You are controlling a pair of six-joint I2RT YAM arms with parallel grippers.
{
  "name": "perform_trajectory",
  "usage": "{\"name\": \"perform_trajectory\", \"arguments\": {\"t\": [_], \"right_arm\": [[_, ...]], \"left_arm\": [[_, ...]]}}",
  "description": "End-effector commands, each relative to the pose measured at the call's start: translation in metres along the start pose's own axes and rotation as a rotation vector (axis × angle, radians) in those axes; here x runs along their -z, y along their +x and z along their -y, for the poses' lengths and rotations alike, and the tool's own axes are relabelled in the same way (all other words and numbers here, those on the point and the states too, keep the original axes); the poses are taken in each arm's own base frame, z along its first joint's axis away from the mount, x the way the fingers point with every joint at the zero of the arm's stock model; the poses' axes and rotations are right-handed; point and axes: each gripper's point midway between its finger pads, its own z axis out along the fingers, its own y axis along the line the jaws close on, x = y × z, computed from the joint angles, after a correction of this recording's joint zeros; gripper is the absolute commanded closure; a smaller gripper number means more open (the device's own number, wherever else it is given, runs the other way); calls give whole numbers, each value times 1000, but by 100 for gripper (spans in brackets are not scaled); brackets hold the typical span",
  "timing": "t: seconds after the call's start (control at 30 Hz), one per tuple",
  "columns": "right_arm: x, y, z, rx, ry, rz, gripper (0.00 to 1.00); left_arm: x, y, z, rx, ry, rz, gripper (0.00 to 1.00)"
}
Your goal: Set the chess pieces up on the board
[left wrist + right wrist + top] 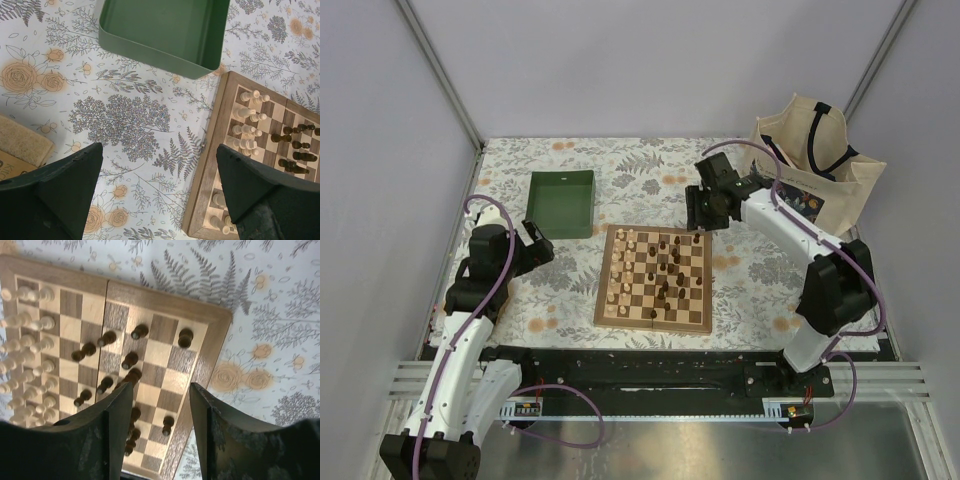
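The board (603, 292) lies in the middle of the flowered table. Pale chess pieces (621, 268) stand in two files along its left side. Dark chess pieces (672, 266) are scattered over its middle and right half. My right gripper (701, 216) hovers over the board's far right corner, open, with nothing between its fingers (161, 390). Just beyond its fingertips a dark piece (185, 337) stands alone near the board's corner (215, 320). Left of the board, my left gripper (536, 250) hangs wide open and empty over the cloth (159, 147). The board's left edge (210, 190) lies under its right finger.
A green tray (562, 203) sits at the back left of the board, seen empty in the left wrist view (160, 30). A cream tote bag (815, 165) stands at the back right behind the right arm. Grey walls enclose the table.
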Motion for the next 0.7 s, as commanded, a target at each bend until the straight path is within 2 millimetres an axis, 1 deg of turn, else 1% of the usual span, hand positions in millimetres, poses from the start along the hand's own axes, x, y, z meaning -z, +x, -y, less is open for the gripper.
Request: {"name": "perform_trajectory", "arguments": {"t": [0.0,0.13,0.27,0.43,0.67], "right_arm": [[14,22,-24,9,-111,-27,43],[10,41,-33,36,-137,-71,44],[3,49,-39,49,-143,-97,46],[-7,55,-47,66,-148,-123,46],[-22,60,-48,75,-129,-156,49]], "left_arm": [[1,-12,8,-9,34,34,1],[1,-12,8,-8,34,34,1],[1,-13,9,-8,36,36,1],[1,-11,9,-8,37,31,1],[1,-11,8,-9,33,33,1]]}}
